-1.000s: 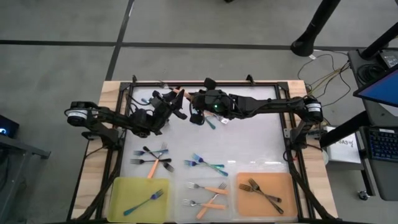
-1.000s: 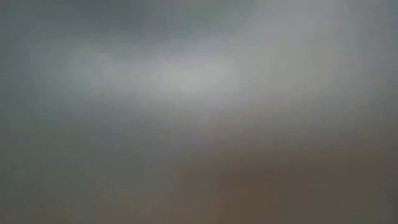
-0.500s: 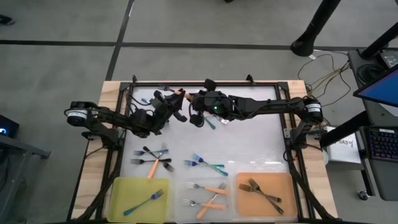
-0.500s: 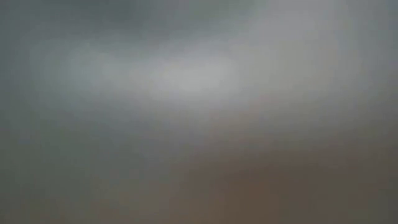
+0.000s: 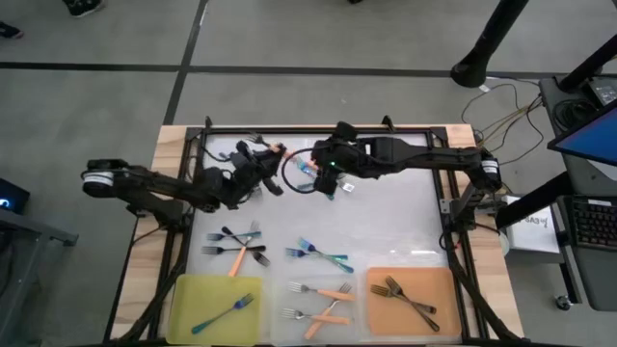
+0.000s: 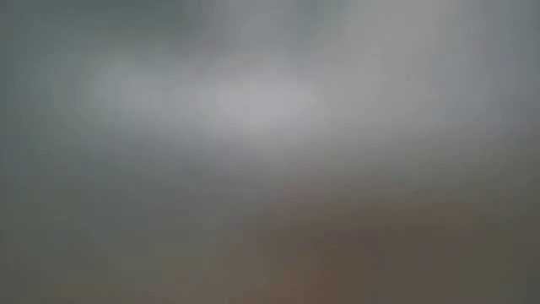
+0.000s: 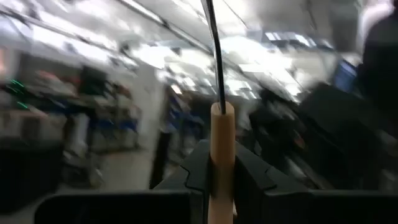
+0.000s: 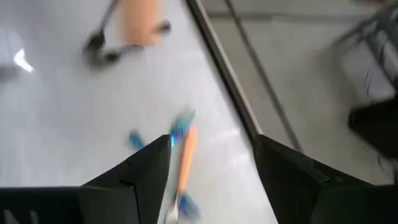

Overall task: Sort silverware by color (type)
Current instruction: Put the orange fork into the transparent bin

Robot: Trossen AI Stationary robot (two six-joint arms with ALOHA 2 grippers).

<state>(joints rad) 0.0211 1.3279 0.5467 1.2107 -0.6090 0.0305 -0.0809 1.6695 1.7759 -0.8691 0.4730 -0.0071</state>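
Your white table (image 5: pixel 405 217) carries one arm at its left edge, one at its right edge, and three trays along the near edge: a yellow tray (image 5: pixel 198 289) with one blue-teal fork (image 5: pixel 223 312), a clear tray (image 5: pixel 292 306) in the middle with orange-handled forks (image 5: pixel 328 304), and an orange tray (image 5: pixel 439 289) with dark forks (image 5: pixel 410 299). Between arms and trays you have two loose heaps: a mixed cluster (image 5: pixel 236 247) of dark and orange-handled forks on the left, and a blue-teal bunch (image 5: pixel 320 253) near the middle. Your left gripper (image 7: pixel 217 180) sits near the far edge of the table, just left of centre, its fingers pinched on an orange-handled fork (image 7: pixel 221 146) that stands up out of them. Your right gripper (image 8: pixel 211 162) hovers just beside it toward the table's middle, fingers spread wide with nothing between them; below it lie another orange-handled fork (image 8: pixel 185 155) and a blue-teal one (image 8: pixel 180 126), side by side. The low view is a grey blur and tells you nothing.
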